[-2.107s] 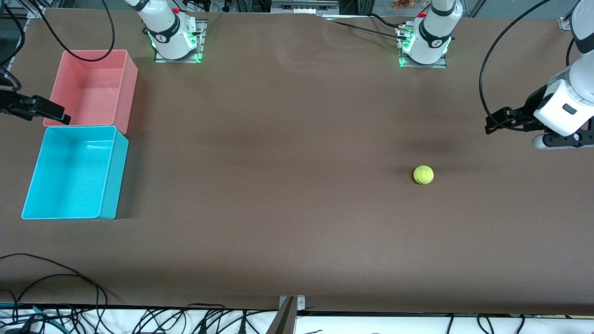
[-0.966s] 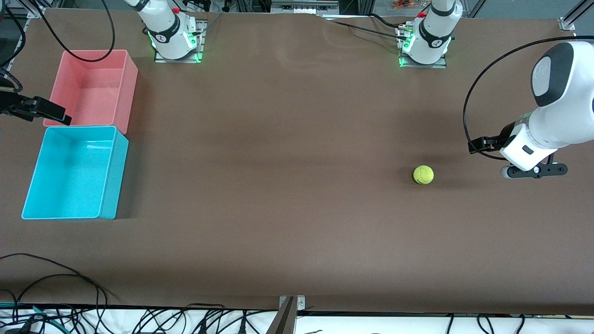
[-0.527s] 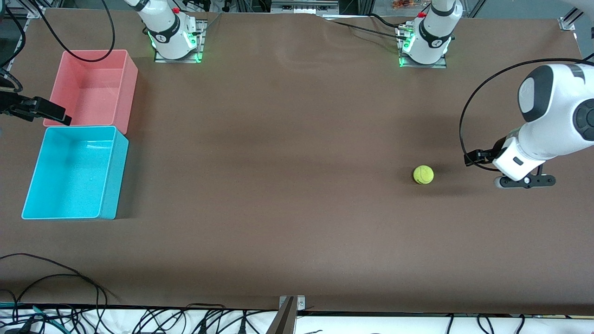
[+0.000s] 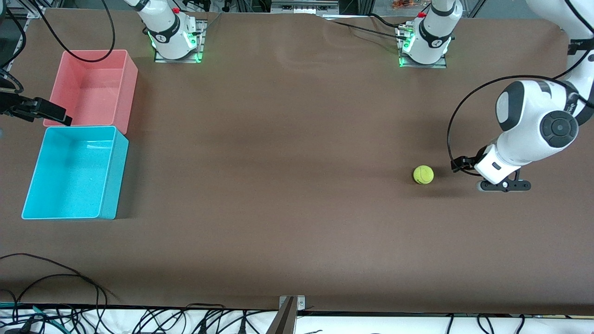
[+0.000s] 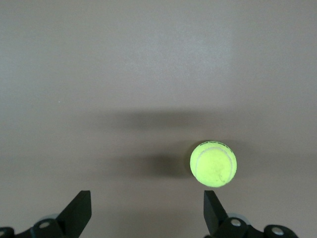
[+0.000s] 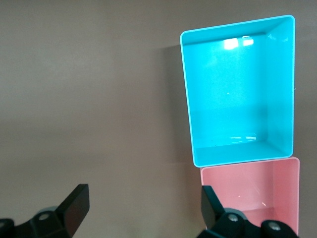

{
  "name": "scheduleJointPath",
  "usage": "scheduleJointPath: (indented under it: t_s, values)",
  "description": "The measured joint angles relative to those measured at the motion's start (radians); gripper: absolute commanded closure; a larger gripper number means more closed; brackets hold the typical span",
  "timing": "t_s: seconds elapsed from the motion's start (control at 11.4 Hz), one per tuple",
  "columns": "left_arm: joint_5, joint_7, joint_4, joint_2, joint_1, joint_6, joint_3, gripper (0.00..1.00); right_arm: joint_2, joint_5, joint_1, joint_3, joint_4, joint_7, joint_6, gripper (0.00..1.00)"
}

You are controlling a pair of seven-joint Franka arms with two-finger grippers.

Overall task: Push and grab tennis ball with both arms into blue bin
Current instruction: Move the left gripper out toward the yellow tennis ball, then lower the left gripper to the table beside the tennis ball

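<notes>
currently the tennis ball (image 4: 423, 175) rests on the brown table (image 4: 278, 185) at mid-right of the front frame. left gripper (image 4: 459, 163) sits just beside it, fingers spread, empty. right gripper (image 4: 44, 112), at the frame's left edge beside the blue bin (image 4: 111, 167), fingers spread, waits.

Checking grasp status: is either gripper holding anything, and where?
Nothing held. Left gripper open beside the tennis ball; right gripper open, empty.

The fuzzy felt tennis ball (image 4: 423, 175) lies on matt brown table (image 4: 278, 208); the blue bin (image 4: 111, 167) is glossy plastic.
</notes>
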Motion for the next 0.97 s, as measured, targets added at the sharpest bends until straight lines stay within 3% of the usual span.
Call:
scheduleJointPath:
  t_s: [0.09,0.26,0.44,0.53,0.7,0.97]
  values:
    - [0.000,0.000,-0.006,0.018,0.000,0.030,0.000,0.00,0.000,0.000,0.000,0.000,0.000,0.000,0.000,0.00]
    - [0.000,0.000,-0.023,0.048,0.000,0.080,0.000,0.15,0.001,0.000,0.000,0.000,0.000,0.000,0.000,0.00]
    - [0.000,0.001,-0.033,0.066,-0.001,0.093,-0.001,0.48,0.002,0.000,0.000,0.000,0.000,0.000,0.000,0.00]
    - [0.000,0.009,-0.037,0.069,-0.002,0.095,-0.001,0.72,0.003,0.000,0.000,0.000,0.000,0.000,0.000,0.00]
    - [0.004,0.146,-0.043,0.076,-0.004,0.095,-0.002,0.97,0.008,0.000,0.000,0.000,0.000,0.000,0.000,0.00]
    - [0.005,0.431,-0.053,0.087,0.001,0.095,0.002,1.00,0.010,0.000,0.000,0.000,0.000,0.000,0.000,0.00]
